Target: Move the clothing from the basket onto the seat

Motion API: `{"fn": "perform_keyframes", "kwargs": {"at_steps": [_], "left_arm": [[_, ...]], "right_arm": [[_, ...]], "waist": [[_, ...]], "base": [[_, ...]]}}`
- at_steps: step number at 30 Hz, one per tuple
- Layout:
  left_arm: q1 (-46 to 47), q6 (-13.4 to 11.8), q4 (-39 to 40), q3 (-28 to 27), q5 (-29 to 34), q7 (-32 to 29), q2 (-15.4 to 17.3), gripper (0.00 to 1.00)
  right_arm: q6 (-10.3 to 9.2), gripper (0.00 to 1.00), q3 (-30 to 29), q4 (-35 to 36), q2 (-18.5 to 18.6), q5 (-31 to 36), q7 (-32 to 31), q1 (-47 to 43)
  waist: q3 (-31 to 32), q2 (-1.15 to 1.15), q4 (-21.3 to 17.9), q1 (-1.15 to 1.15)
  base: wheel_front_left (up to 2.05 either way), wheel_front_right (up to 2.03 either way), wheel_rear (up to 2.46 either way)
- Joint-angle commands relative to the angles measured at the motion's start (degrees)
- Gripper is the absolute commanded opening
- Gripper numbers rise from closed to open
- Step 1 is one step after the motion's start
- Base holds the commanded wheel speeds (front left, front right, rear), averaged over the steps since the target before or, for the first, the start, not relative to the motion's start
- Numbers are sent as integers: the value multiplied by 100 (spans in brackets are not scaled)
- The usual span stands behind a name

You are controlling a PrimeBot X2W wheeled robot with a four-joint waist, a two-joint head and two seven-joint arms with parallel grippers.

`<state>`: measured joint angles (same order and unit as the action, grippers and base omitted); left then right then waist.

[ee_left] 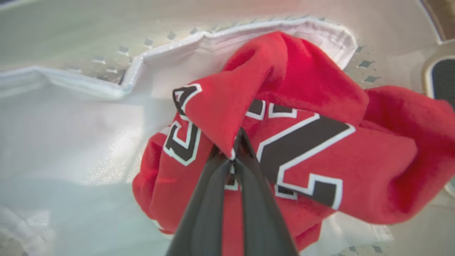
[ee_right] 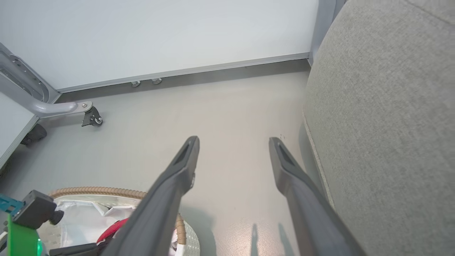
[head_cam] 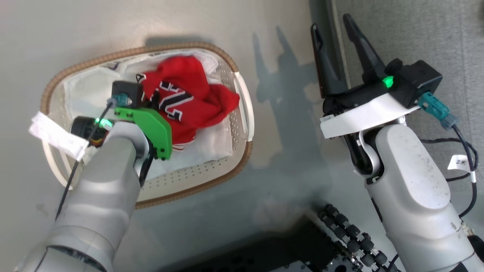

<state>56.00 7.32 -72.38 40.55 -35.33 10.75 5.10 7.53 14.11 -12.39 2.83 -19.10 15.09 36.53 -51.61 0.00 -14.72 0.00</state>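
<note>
Red clothing (head_cam: 189, 94) with black-and-white numerals lies bunched in the white perforated basket (head_cam: 223, 166), which stands on the floor at the left. My left arm reaches down into the basket, its black fingers showing against the clothing in the head view. In the left wrist view my left gripper (ee_left: 233, 151) is shut on a fold of the clothing (ee_left: 312, 142). My right gripper (head_cam: 332, 28) hangs open and empty over the floor beside the grey seat (head_cam: 416, 34). The right wrist view has that gripper (ee_right: 233, 145) left of the seat (ee_right: 384, 117), with the basket (ee_right: 106, 193) at the lower left.
A white liner sheet (head_cam: 211, 143) lies under the clothing in the basket. A white panel with a metal bottom edge and a wheeled metal frame (ee_right: 90, 119) stand at the far side. The robot's dark base (head_cam: 302, 249) fills the bottom of the head view.
</note>
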Motion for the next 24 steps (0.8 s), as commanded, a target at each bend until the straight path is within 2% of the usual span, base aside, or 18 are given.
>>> {"fn": "perform_keyframes", "kwargs": {"at_steps": [1,15,24], "left_arm": [[-132,20,-3,16,-58,68,-1,0],[-1002,20,325,127,-321,448,-93,0],[-1837,-81,1255,-393,-57,452,-81,0]], "right_arm": [[-8,100,13,-59,24,5,10,-106],[-8,100,-98,-515,25,276,10,-637],[-8,100,-34,-772,27,415,10,-1040]], "waist": [[337,0,39,0],[1736,0,430,0],[2737,0,744,0]], "base": [[0,0,0],[0,0,0],[0,0,0]]}}
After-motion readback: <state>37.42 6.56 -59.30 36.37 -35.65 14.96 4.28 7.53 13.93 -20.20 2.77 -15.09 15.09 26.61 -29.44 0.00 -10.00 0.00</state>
